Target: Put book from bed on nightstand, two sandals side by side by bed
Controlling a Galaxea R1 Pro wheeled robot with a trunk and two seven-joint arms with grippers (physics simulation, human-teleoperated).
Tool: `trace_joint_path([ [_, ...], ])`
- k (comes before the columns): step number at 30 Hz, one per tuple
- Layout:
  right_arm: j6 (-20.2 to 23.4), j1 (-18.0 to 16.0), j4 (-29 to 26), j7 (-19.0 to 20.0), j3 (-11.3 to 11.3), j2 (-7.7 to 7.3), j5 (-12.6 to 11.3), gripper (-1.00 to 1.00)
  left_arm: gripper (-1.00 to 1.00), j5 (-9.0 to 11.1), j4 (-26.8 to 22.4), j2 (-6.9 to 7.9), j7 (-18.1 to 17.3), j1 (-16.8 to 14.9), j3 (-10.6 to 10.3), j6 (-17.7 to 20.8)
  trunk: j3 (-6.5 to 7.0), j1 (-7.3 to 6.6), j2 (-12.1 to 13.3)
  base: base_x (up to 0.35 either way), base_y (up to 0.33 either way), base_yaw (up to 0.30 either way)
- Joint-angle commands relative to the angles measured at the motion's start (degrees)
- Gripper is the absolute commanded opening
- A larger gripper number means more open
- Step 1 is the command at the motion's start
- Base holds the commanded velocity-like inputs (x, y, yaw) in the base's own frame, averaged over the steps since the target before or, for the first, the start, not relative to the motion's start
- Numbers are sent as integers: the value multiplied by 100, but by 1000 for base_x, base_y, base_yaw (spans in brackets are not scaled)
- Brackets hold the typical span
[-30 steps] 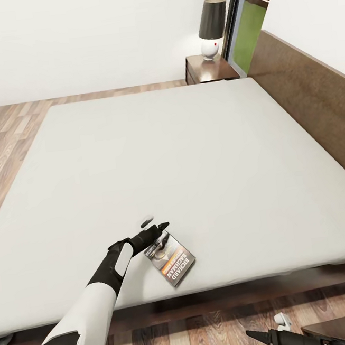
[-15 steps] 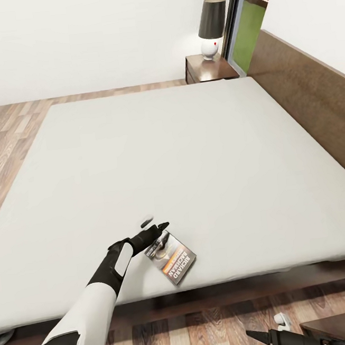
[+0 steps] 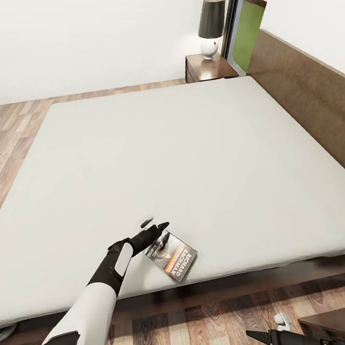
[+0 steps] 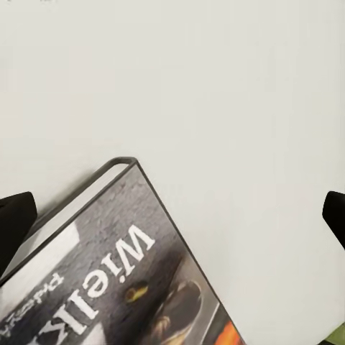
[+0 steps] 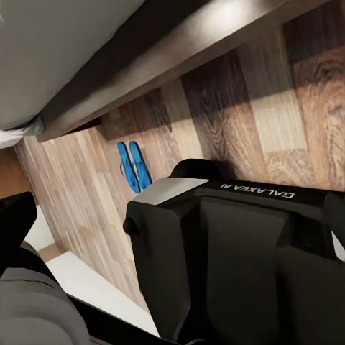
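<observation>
The book [image 3: 172, 256] lies flat near the bed's [image 3: 192, 154] near edge, within reach. The left tool [image 3: 156, 227] hovers over its far corner, fingers apart, probably lining up a grasp. The two sandals [image 5: 134, 166] lie together on the floor.

The book [image 4: 122, 280] runs off the left wrist view's edge, so just "Wielk" of its title reads and the rest is cut. The left gripper [image 3: 154, 226] covers the book's far corner in the head view, its upper finger a blur. The right gripper [image 3: 264, 337] pokes in at the frame's edge, its jaws unclear. The sandals [image 5: 134, 167] are clearly blue flip-flops.
</observation>
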Motion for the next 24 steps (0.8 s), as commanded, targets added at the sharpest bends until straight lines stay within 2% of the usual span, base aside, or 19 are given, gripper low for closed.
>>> trace_joint_path([
  [1,60,-1,-2,18,-11,0,-17,100,100,28,-3,-7,-16,-3,40,53,-3,0,-2,0,0,0],
  [19,60,-2,-5,18,-11,-1,-17,100,100,28,-3,-7,-16,-3,33,53,-3,0,-2,-30,0,-1],
  [24,60,-2,-4,18,-11,0,-17,100,100,28,-3,-7,-16,-3,32,51,-3,0,-2,0,0,-156],
])
